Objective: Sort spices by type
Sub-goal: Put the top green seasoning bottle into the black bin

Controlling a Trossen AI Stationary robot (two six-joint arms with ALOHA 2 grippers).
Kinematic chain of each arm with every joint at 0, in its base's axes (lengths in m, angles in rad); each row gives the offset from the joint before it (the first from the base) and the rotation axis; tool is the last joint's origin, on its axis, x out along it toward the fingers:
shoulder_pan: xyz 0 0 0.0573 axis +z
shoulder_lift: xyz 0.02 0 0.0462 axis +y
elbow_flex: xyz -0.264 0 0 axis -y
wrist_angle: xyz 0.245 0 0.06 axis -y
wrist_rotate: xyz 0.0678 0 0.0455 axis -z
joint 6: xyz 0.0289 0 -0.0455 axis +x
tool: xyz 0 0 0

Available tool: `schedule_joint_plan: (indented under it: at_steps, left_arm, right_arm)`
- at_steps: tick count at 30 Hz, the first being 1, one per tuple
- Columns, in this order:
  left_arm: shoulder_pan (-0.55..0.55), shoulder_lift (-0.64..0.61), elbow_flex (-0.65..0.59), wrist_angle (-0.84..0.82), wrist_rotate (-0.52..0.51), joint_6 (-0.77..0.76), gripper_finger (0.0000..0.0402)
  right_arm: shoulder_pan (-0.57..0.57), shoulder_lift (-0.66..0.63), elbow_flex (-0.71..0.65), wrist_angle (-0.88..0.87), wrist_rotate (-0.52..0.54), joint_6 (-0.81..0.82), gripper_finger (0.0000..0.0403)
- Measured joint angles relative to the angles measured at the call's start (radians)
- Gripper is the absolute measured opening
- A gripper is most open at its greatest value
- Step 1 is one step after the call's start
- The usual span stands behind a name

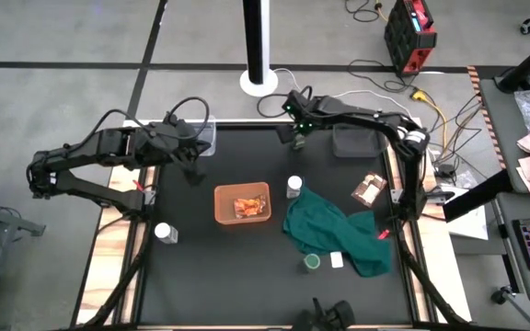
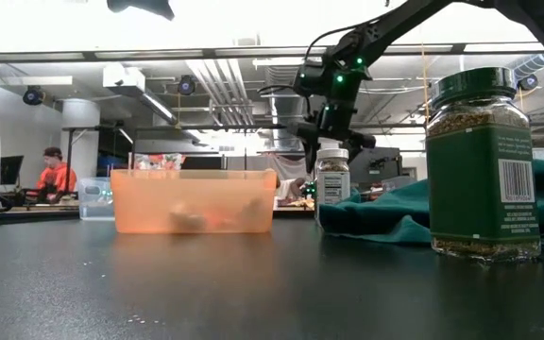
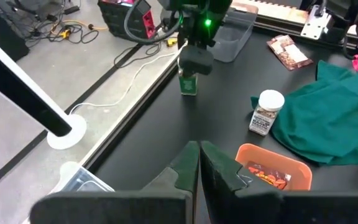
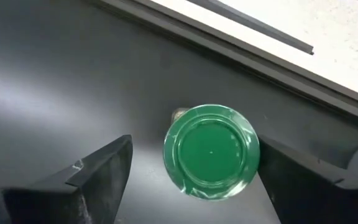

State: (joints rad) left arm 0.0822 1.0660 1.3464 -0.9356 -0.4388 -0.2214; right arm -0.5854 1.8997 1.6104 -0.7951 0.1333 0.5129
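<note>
A: Start with what sits closest in the low view.

B: A green-capped jar [image 2: 481,165] stands upright on the black table [image 2: 253,293], just in front of the dark green cloth [image 2: 395,212]. From above it is near the table's front edge beside a small white block [image 1: 337,260].

A: And behind that?

B: A white-capped jar [image 1: 294,187] stands touching the cloth's edge, and next to it an orange bin [image 1: 242,203] holds orange-red packets [image 1: 249,207]. Another white-capped jar [image 1: 165,233] stands alone on the left side, and a brown packet [image 1: 370,189] lies flat to the right.

A: Where is the right gripper?

B: The right gripper [image 4: 191,163] hangs over the far edge of the table, directly above a second green-capped jar [image 4: 211,151]. Its fingers [image 4: 98,171] are spread wide, one on each side of the cap, with a clear gap on one side only; the other finger is right by the cap's edge. The jar stands upright on the table.

A: The left one?

B: The left gripper [image 3: 199,163] hovers over the table's far left part, its fingers pressed together with nothing between them, well apart from every jar.
</note>
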Motion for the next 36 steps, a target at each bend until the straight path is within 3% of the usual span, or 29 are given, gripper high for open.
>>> schedule_joint_plan:
  at_steps: [8,17,26,36]
  left_arm:
    - [0.0,0.015,0.0,0.0,0.0,0.0,0.0]
    - [0.0,0.041,0.0,0.0,0.0,-0.001,0.0]
    - [0.0,0.055,0.0,0.0,-0.044,-0.024,0.0]
    - [0.0,0.054,0.0,0.0,-0.077,-0.024,0.0]
  right_arm:
    - [-0.002,0.046,0.0,-0.002,0.002,-0.016,0.0277]
    - [-0.002,0.041,0.0,-0.002,0.015,-0.016,0.0191]
    - [-0.003,0.01,-0.002,-0.01,0.016,-0.004,0.0191]
    - [-0.028,-0.226,0.002,-0.129,0.025,0.059,0.0191]
